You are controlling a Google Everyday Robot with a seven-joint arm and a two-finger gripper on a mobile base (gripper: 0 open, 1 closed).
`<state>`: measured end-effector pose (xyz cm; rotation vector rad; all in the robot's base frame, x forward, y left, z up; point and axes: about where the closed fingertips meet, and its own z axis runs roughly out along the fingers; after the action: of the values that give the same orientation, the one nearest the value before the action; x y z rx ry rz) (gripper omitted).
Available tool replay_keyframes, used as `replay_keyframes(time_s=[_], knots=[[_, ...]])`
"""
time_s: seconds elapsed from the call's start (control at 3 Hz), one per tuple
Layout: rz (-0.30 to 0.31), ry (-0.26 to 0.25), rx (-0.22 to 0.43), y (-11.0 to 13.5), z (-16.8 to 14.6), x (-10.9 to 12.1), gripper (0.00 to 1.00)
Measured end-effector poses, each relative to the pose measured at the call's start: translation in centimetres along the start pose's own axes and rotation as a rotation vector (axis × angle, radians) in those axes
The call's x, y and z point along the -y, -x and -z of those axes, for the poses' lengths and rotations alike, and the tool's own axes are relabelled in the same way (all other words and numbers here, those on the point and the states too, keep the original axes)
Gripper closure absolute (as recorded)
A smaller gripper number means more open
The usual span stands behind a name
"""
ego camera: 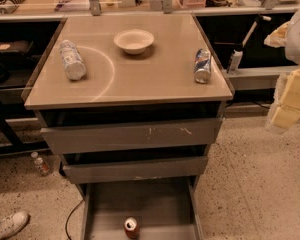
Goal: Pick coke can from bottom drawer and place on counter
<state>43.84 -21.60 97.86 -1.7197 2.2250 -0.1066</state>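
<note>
The coke can [131,227], red-orange with a silver top, stands upright near the front middle of the open bottom drawer [140,199], a grey tray-like drawer at the foot of the cabinet. The tan glossy counter [140,79] sits above it. My gripper [285,115], pale yellow, hangs at the right edge of the view, beside the counter's right side, well above and to the right of the can. It holds nothing that I can see.
On the counter lie a clear plastic bottle [72,60] on its side, a white bowl [134,40] and a blue-and-silver can [202,65]. Two grey drawer fronts [132,134] stand slightly open above the bottom drawer. A small bottle [40,163], a cable and a shoe [7,225] are on the floor at left.
</note>
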Motion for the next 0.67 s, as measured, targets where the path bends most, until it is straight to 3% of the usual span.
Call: replay_keyframes(time_s=[0.67], knots=[[-0.005,-0.009,-0.036,-0.7,-1.9,-0.1,0.0]])
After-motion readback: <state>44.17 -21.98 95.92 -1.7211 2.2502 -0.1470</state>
